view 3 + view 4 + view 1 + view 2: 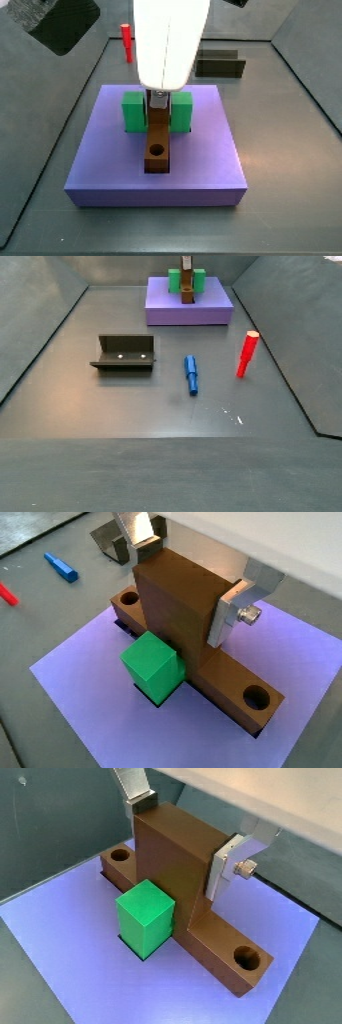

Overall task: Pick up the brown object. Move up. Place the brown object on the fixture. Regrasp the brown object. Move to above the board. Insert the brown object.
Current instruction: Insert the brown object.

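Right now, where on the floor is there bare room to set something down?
Free: the wide near floor in front of the fixture, blue piece and red piece. Crowded: the board, where the gripper holds the brown object against the green blocks.

One brown object [158, 150], board [94, 165], two green blocks [134, 112], fixture [124, 353], hand [158, 98]; seemingly two markers [191, 374].

Gripper [187, 587]: two flat silver metal finger plates [225, 866], rectangular, thin-edged. A silver hex bolt with washer [249, 613] sits on the outer face of one plate. Second finger plate [132, 786] is plain, lighter in tone. In a side view the arm housing [170, 40] is a smooth white casing, tapering to a darker grey mount at its base.
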